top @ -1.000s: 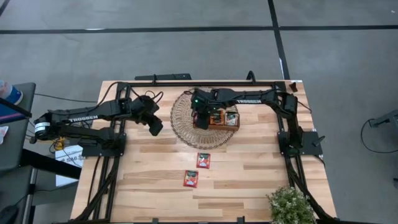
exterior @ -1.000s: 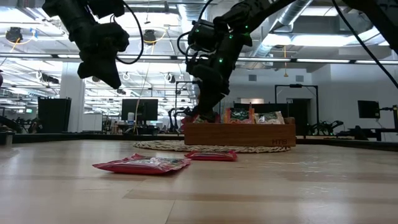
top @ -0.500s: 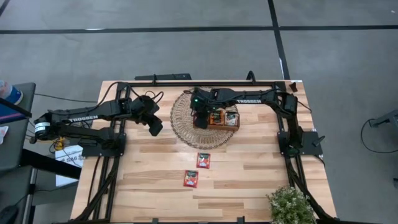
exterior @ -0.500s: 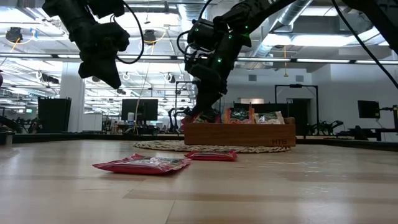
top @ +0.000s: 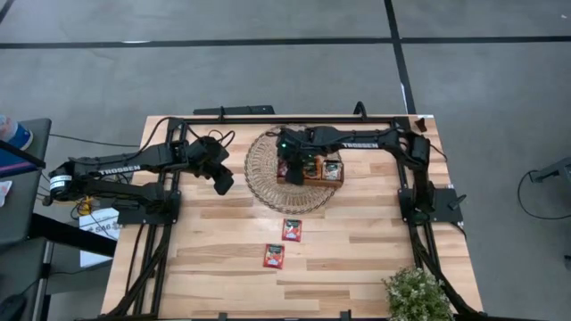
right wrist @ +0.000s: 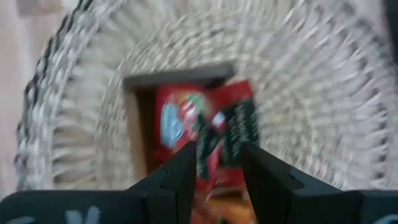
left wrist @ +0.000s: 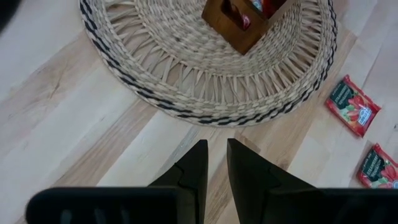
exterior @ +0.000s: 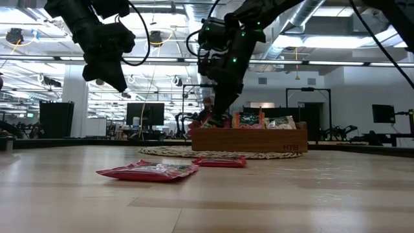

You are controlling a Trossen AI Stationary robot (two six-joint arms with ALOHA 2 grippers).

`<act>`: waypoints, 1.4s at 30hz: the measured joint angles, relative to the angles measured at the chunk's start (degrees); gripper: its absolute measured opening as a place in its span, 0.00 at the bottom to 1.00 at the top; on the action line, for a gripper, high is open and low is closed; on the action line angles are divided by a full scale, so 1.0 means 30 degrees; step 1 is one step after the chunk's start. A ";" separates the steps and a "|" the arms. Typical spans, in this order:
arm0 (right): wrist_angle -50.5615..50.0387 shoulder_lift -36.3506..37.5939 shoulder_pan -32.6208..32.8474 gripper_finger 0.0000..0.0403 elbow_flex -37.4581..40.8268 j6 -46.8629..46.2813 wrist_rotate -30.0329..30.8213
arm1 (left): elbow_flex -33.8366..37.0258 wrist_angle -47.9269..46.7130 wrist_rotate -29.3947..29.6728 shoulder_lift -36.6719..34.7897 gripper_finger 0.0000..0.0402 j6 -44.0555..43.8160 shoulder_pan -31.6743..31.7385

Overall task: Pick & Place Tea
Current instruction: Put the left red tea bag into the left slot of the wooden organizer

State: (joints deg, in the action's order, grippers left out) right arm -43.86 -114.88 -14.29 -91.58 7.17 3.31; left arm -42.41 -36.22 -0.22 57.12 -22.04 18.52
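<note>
Right end effector [right wrist: 214, 163] part open, right over tray's [exterior: 249, 139] end slot. Slot contents blurred. Left end effector [left wrist: 212, 163] nearly closed, empty.

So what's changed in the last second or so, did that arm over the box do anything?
The right pincer over the wooden tray has shifted slightly toward the tray's middle; a red tea sachet sits between its fingers in the right wrist view. The left pincer hasn't moved, hanging nearly shut beside the woven mat. Both loose sachets lie where they were.
</note>
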 joint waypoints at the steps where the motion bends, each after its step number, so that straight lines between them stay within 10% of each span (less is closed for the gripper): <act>1: 0.0296 -0.0064 -0.0071 0.29 -0.0017 0.0068 0.0023 | 0.0000 0.0056 0.0004 0.0000 0.13 0.0076 0.0000; 42: 0.1747 -0.0258 -0.0414 0.29 -0.0010 0.0812 -0.0051 | 0.0000 0.1132 -0.0003 -0.0007 0.13 0.0221 0.0000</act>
State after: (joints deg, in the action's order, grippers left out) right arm -38.61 -115.66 -15.53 -91.61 9.61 3.16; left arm -42.41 -32.82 -0.23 57.10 -21.38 18.52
